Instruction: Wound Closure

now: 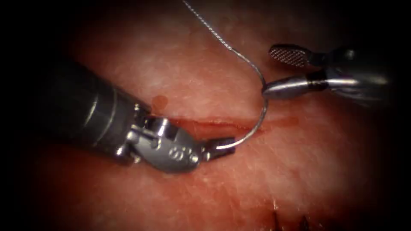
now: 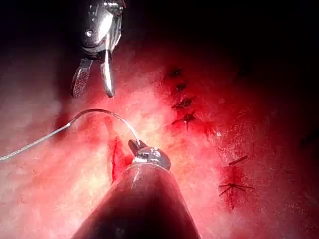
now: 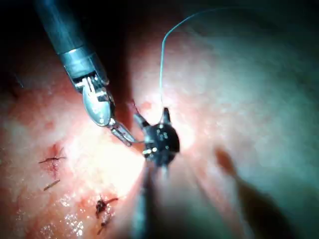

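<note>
Left arm's steel needle driver [image 1: 218, 147] clenched on one end of thin curved silver needle [image 1: 260, 117], arching free above red horizontal cut [image 1: 222, 125] in pink tissue [image 1: 171, 72]. Needle stiff, slippery; grip near one end. Right arm's tool [image 1: 278, 70] released, empty, just beside needle. Grey thread [image 1: 214, 32] limp, light.

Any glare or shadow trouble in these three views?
Endoscope view: dark rim, glints on the left hand, shut on the needle near its tip, over the cut, outside the tissue; right hand open, empty. Left wrist view: glare on right hand. Right wrist view: hot spot on tissue.
</note>
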Available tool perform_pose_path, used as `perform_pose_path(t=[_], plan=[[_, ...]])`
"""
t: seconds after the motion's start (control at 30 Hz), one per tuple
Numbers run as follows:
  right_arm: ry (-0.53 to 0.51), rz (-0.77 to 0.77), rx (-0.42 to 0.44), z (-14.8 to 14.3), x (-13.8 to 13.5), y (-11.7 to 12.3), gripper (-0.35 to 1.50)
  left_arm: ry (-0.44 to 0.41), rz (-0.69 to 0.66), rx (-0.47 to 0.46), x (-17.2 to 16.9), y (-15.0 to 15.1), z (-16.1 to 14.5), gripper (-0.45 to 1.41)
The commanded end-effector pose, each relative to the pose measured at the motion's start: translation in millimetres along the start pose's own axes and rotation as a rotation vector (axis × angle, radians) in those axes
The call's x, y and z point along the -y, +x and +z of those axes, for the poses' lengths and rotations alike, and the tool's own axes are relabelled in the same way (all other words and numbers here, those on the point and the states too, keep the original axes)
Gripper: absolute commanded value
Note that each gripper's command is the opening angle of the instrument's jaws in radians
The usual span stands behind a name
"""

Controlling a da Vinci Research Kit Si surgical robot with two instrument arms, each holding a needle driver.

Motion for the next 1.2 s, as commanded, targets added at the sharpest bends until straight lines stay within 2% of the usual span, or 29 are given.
perform_pose_path(t=[0.03,0.3,0.63,0.67,0.73,0.77,0.93,0.97,1.03,1.07,1.13,1.2], plan=[[0.004,0.001,0.004,1.2,0.2,-0.4,0.85,0.003,0.006,0.0,-1.1,-0.2,0.1,-0.45],[-0.002,0.01,0.008,2.0,-0.4,-0.4,0.83,0.035,0.046,0.001,-0.6,-0.1,-0.7,-0.45],[-0.018,0.024,0.084,4.5,-1.3,-0.2,0.8,0.041,0.09,-0.013,-0.6,0.5,-1.1,-0.45],[-0.018,0.024,0.087,4.6,-1.3,-0.2,0.7,0.04,0.09,-0.016,-0.6,0.5,-1.1,-0.45],[-0.013,0.025,0.104,4.7,-1.2,-0.1,-0.18,0.039,0.096,-0.016,-0.5,0.5,-1.1,-0.45],[-0.011,0.026,0.11,4.7,-1.1,-0.1,-0.35,0.039,0.096,-0.016,-0.5,0.5,-1.1,-0.45],[-0.005,0.026,0.098,4.3,-0.3,0.2,-0.35,0.035,0.097,-0.023,-0.4,0.5,-1.0,-0.45],[-0.005,0.026,0.095,4.2,-0.2,0.2,-0.35,0.031,0.097,-0.028,-0.4,0.5,-0.9,-0.4],[-0.009,0.027,0.091,4.1,0.0,0.4,-0.35,0.028,0.091,-0.033,-0.4,0.5,-0.9,0.15],[-0.012,0.016,0.086,4.0,0.0,0.5,-0.35,0.023,0.032,-0.042,-0.4,0.5,-0.9,0.47],[-0.02,-0.019,0.071,3.9,-0.1,0.6,-0.35,0.014,-0.118,-0.056,-0.2,0.7,-1.0,0.74],[-0.025,-0.067,0.059,3.9,-0.2,0.7,-0.35,0.004,-0.292,-0.068,0.0,1.0,-1.3,0.81]])
